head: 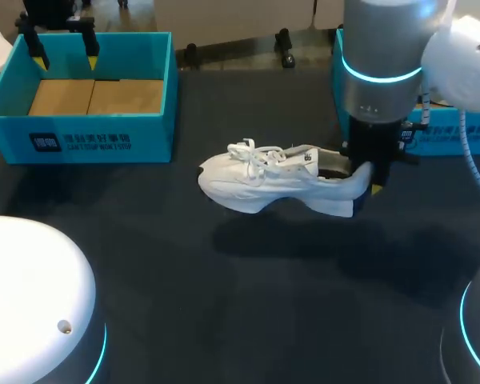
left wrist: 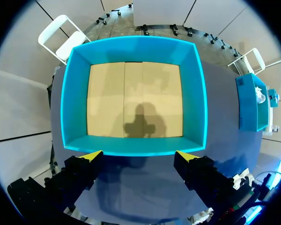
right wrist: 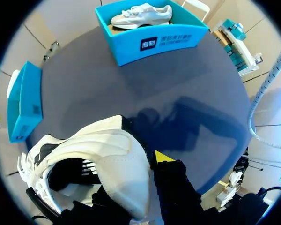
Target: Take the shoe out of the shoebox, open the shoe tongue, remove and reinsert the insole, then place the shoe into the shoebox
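Teal shoebox well apart from shoe

Lighting: even, overhead. Shadows: soft patch under shoe on dark worktop; left gripper silhouette on shoebox floor.

A white shoe sits mid-scene over the dark table, toe to the left, laces up, and casts a shadow just nearer. The right gripper comes down from above and pinches its heel. At the far left stands a blue box with a tan floor. The left gripper hangs over its near side, fingers apart. A second blue box stands far right, behind the right arm.
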{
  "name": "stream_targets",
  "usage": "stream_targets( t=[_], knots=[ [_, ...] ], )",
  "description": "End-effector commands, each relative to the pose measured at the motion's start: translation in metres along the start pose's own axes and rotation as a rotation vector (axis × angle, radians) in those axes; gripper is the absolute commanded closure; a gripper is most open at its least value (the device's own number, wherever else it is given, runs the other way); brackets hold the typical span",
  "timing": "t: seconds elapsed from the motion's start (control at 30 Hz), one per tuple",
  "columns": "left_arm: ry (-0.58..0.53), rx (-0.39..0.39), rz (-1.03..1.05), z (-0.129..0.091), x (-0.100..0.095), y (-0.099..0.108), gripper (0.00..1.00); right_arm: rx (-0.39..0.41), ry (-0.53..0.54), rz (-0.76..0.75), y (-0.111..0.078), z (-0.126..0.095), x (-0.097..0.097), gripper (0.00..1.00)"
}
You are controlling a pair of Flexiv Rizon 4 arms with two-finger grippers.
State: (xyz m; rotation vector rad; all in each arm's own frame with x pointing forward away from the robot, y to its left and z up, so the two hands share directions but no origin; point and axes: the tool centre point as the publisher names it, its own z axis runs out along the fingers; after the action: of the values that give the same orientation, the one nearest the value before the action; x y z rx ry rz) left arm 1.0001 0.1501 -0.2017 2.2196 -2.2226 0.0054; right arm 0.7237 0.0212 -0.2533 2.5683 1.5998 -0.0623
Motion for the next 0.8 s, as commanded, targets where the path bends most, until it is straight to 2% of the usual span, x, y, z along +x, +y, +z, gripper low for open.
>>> stream_targets(
  t=[0.03, 0.13, 0.33, 0.6, 0.8],
  knots=[
    [-0.001, -0.001, 0.000, -0.001, 0.000, 0.000, 0.00, 0.007, -0.037, -0.029, -0.017, 0.017, 0.020, 1.00],
    [-0.001, -0.001, 0.000, -0.001, 0.000, 0.000, 0.00, 0.012, -0.035, -0.042, -0.031, 0.030, 0.027, 1.00],
    [-0.001, -0.001, 0.000, -0.001, 0.000, 0.000, 0.00, 0.017, -0.031, -0.037, -0.055, 0.042, 0.041, 1.00],
    [-0.001, -0.001, 0.000, -0.001, 0.000, 0.000, 0.00, 0.029, -0.024, -0.026, -0.083, 0.061, 0.041, 1.00],
    [-0.001, -0.001, 0.000, -0.001, 0.000, 0.000, 0.00, 0.046, -0.036, -0.024, -0.102, 0.082, 0.051, 1.00]
  ],
)
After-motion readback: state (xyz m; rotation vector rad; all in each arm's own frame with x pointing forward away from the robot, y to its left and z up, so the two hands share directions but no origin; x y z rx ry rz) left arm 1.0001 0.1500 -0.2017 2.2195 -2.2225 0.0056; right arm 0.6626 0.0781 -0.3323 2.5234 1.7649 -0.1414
